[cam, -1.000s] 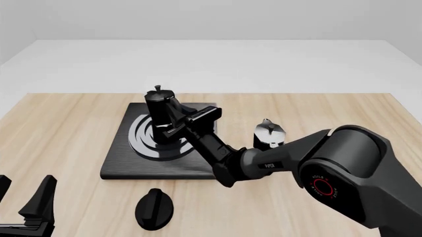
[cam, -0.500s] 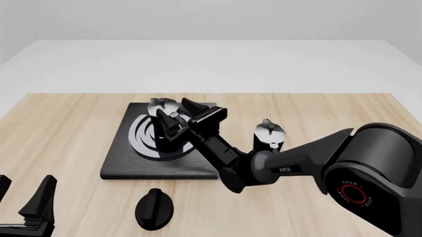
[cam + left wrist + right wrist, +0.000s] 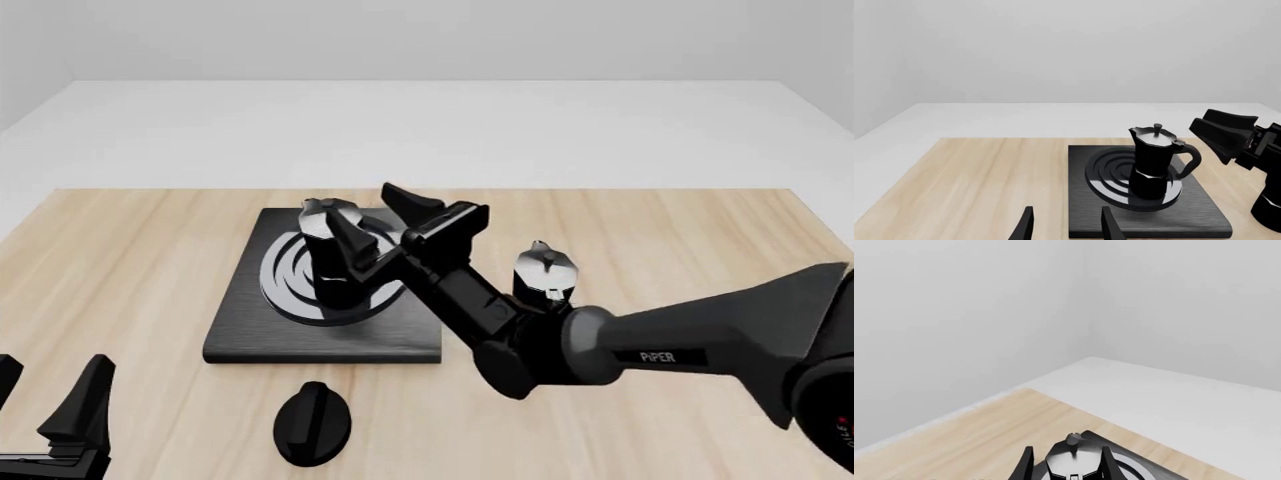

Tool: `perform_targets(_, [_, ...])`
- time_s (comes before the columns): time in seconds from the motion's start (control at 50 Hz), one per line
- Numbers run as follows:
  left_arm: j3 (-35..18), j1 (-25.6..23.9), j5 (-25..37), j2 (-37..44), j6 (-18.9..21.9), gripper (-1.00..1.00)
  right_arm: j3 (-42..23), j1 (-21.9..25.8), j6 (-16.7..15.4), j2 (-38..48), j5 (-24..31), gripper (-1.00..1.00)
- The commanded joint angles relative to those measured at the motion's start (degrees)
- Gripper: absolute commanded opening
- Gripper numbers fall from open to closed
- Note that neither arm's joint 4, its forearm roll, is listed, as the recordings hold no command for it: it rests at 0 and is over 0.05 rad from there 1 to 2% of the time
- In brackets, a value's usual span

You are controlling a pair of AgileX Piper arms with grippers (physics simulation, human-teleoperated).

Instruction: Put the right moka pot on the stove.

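The right moka pot [image 3: 318, 240], black and faceted with a silvery lid, stands upright on the burner rings of the stove [image 3: 254, 330]. It also shows in the left wrist view [image 3: 1153, 160] and the right wrist view [image 3: 1074, 460]. My right gripper [image 3: 371, 212] is open, just right of the pot and slightly above it, not touching; it shows in the left wrist view [image 3: 1227, 135] beside the handle. The other moka pot [image 3: 545, 270] stands on the table right of the stove. My left gripper [image 3: 47, 410] is open and empty at the near left.
A small black oval knob [image 3: 314, 422] lies on the wooden table in front of the stove's near edge. My right arm reaches across the stove's right near corner, close to the other moka pot.
The right gripper lowered the pot onto the burner rings, opened, and drew back up and to the right. The pot stays on the stove. The left arm has not moved.
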Motion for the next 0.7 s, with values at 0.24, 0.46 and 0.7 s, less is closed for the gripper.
perform_targets(0.24, [0.0, 0.0, 0.0, 0.0, 0.0, 1.00, 10.1, 1.0, -0.8, -14.5, 3.0, 1.00])
perform_targets(0.46, [0.0, 0.0, 0.0, 0.0, 0.0, 1.00, 15.4, 0.9, -2.6, -23.8, 7.4, 1.00])
perform_targets(0.7, [0.0, 0.0, 0.0, 0.0, 0.0, 1.00, 20.2, 0.1, -2.8, -32.8, 11.2, 1.00])
